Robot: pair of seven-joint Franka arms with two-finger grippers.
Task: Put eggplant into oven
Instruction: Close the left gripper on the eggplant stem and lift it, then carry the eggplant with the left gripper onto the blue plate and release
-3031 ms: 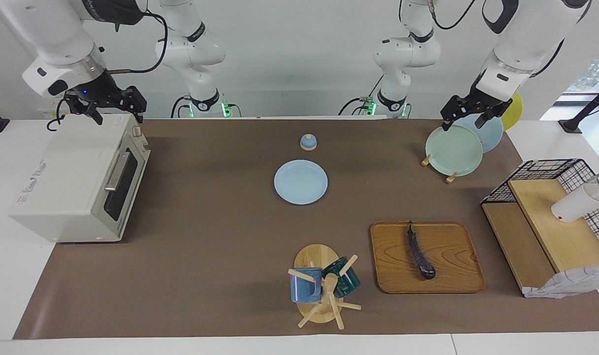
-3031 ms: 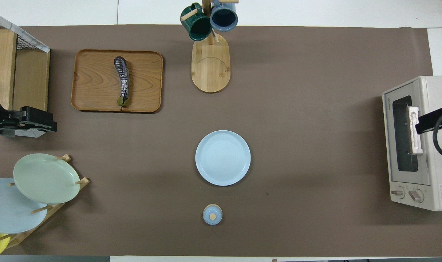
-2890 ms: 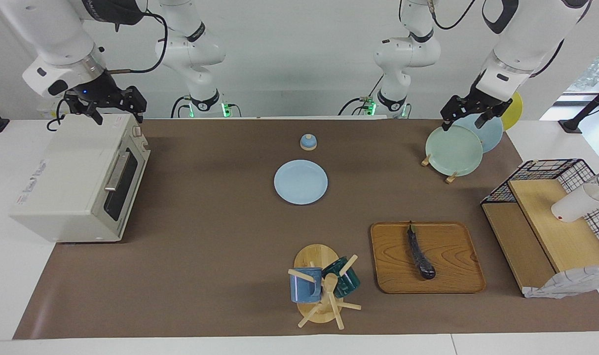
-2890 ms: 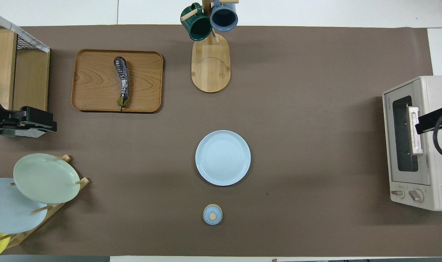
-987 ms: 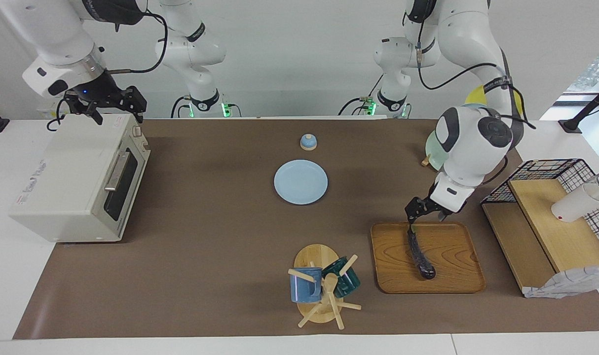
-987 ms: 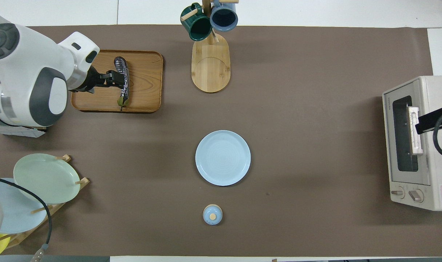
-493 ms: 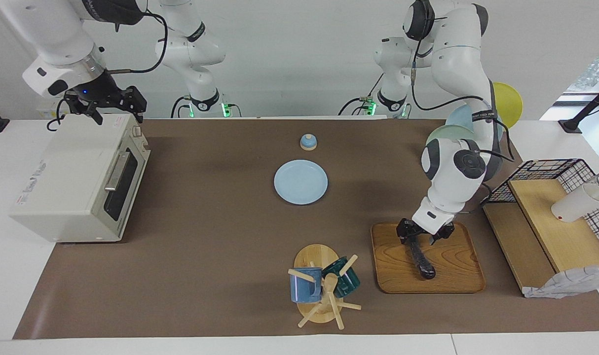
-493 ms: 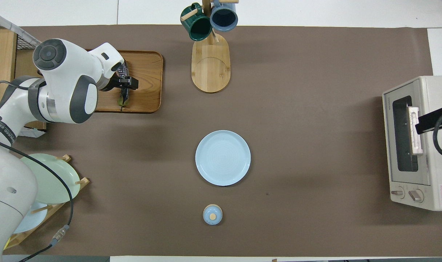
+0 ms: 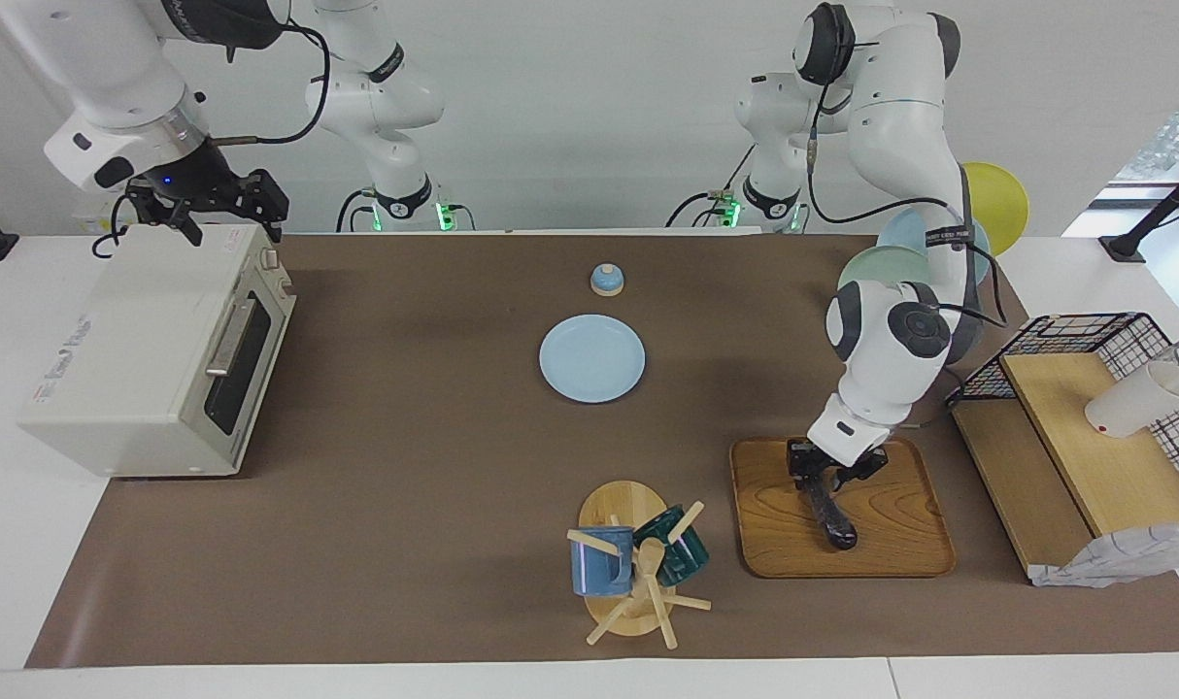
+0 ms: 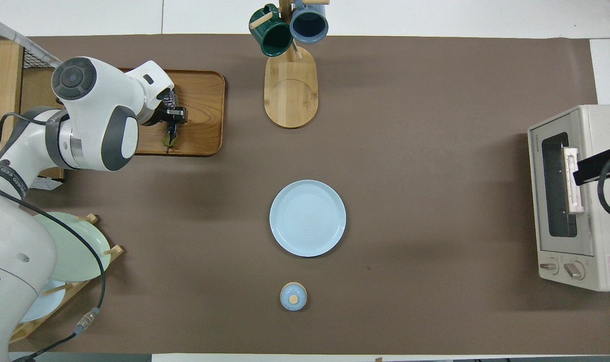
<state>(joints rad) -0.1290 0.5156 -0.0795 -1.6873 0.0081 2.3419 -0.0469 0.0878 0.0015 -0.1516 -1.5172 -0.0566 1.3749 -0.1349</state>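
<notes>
The dark purple eggplant (image 9: 833,517) lies on a wooden tray (image 9: 891,544) toward the left arm's end of the table. Its stem tip shows in the overhead view (image 10: 168,141). My left gripper (image 9: 826,473) is down at the eggplant's stem half, seen from above (image 10: 173,115) covering its middle. The off-white oven (image 9: 152,349) stands at the right arm's end, door closed, also in the overhead view (image 10: 576,201). My right gripper (image 9: 222,216) waits open over the oven's top edge.
A light blue plate (image 9: 591,357) and a small blue lidded pot (image 9: 606,280) sit mid-table. A mug tree (image 9: 638,568) with two mugs stands beside the tray. A plate rack (image 10: 59,261) and a wire-and-wood shelf (image 9: 1085,437) are at the left arm's end.
The left arm swung from above the plate rack out to the tray and lowered its gripper onto the eggplant. The eggplant has not moved. The right arm stayed still.
</notes>
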